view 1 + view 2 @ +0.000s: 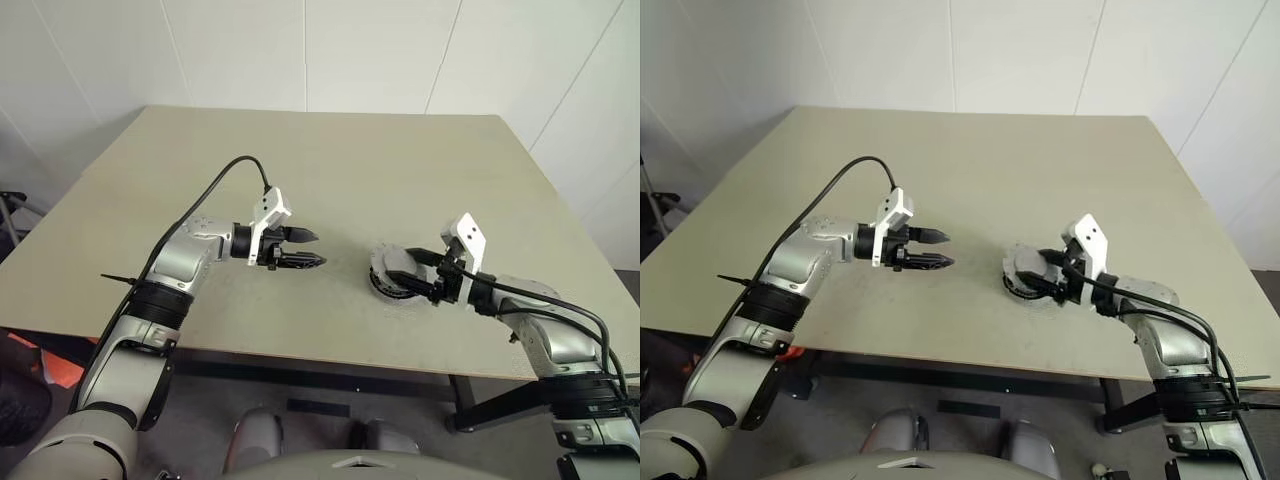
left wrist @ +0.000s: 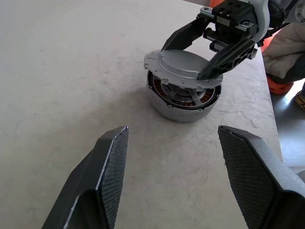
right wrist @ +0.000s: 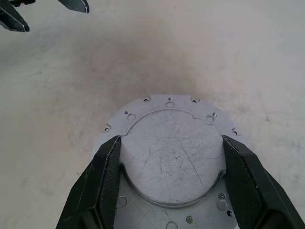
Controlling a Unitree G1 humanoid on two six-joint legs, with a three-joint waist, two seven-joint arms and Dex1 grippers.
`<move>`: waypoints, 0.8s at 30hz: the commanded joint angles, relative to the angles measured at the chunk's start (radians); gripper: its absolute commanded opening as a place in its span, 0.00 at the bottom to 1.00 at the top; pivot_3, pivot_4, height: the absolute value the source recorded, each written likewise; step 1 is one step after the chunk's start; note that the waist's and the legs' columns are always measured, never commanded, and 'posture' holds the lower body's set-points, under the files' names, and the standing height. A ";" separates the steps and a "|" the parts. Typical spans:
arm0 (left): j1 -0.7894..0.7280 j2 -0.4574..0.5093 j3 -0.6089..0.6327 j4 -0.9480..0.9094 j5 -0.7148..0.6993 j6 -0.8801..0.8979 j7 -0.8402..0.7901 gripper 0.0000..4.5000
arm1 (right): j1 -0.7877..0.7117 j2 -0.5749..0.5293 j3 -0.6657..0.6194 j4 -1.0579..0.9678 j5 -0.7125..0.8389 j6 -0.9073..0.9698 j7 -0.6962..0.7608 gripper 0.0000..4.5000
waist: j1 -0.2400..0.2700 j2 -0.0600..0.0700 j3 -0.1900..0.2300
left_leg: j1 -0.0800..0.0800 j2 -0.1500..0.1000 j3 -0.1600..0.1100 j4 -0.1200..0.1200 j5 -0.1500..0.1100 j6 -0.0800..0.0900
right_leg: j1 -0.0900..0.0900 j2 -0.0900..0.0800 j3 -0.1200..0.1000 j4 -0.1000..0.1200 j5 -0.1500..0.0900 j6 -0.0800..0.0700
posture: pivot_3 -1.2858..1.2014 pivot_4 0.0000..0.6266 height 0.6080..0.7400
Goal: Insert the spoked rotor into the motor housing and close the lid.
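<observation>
right gripper (image 2: 213, 51) clamps the lid (image 2: 183, 67) (tilted) over the motor housing (image 2: 183, 100); left gripper (image 1: 310, 248) released, facing it.

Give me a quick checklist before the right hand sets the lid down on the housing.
1. Lid held by the right hand, one finger on each side of its raised centre: ok.
2. Spoked rotor already inside the motor housing, its spokes showing under the lid: ok.
3. Lid level and seated: not ok; it is tilted, the side facing the left hand raised.
4. Lid centred over the housing: cannot tell.
5. Left hand open, empty and apart from the housing: ok.
6. Table around the housing free of loose parts: ok.
</observation>
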 commanded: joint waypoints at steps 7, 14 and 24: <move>-0.014 0.009 0.014 -0.040 -0.014 0.000 -0.004 0.71 | -0.013 -0.010 0.017 0.032 -0.058 -0.070 0.002 0.69 | 0.000 0.000 0.000 | 0.000 0.000 0.000 0.000 0.000 0.000 | 0.000 0.000 0.000 0.000 0.000 0.000 | 0.52 0.00 1.00; -0.010 0.015 0.019 -0.051 -0.017 0.007 -0.003 0.71 | 0.019 -0.030 0.048 0.092 -0.132 -0.168 0.016 0.69 | -0.001 0.000 0.000 | 0.002 0.000 0.000 0.000 0.000 0.000 | 0.002 0.000 0.000 0.000 0.000 0.000 | 0.52 0.00 1.00; -0.015 0.013 0.014 -0.048 -0.017 0.007 -0.004 0.71 | 0.013 -0.047 0.016 0.093 -0.085 -0.130 0.039 0.69 | 0.001 0.000 0.000 | 0.004 0.000 0.000 0.001 0.000 0.000 | 0.006 0.000 0.000 0.000 -0.001 0.001 | 0.52 0.00 1.00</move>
